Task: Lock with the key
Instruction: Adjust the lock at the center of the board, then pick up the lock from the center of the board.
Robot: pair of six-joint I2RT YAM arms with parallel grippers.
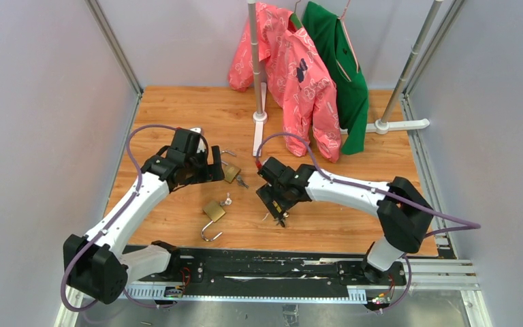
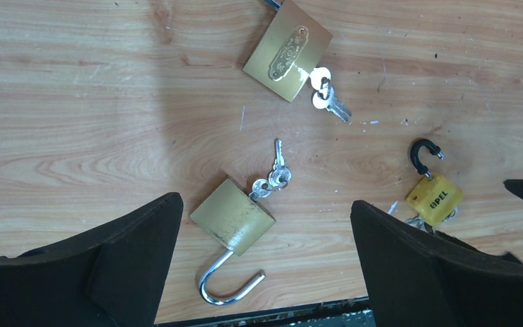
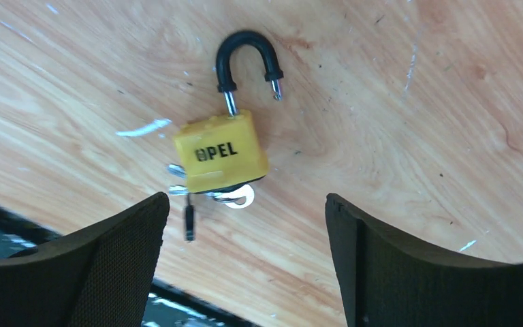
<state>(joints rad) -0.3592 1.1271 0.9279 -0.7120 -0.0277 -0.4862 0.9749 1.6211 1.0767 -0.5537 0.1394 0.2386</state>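
A brass padlock point(image 2: 233, 216) with its steel shackle point(image 2: 228, 289) swung open lies on the wooden table, with keys point(image 2: 272, 180) in its base. It also shows in the top view point(image 1: 213, 210). My left gripper point(image 2: 265, 272) is open and empty above it, in the top view point(image 1: 208, 167). A yellow padlock point(image 3: 221, 153) marked OPEL has its black shackle point(image 3: 248, 58) open and keys point(image 3: 235, 197) at its bottom. My right gripper point(image 3: 245, 272) is open and empty just short of it, in the top view point(image 1: 277, 204).
A second brass padlock point(image 2: 287, 51) with a key point(image 2: 327, 95) lies further off, by my left gripper in the top view point(image 1: 231, 173). Pink point(image 1: 299, 75) and green point(image 1: 344, 68) jackets hang on a rack at the back. A black rail point(image 1: 265, 269) runs along the near edge.
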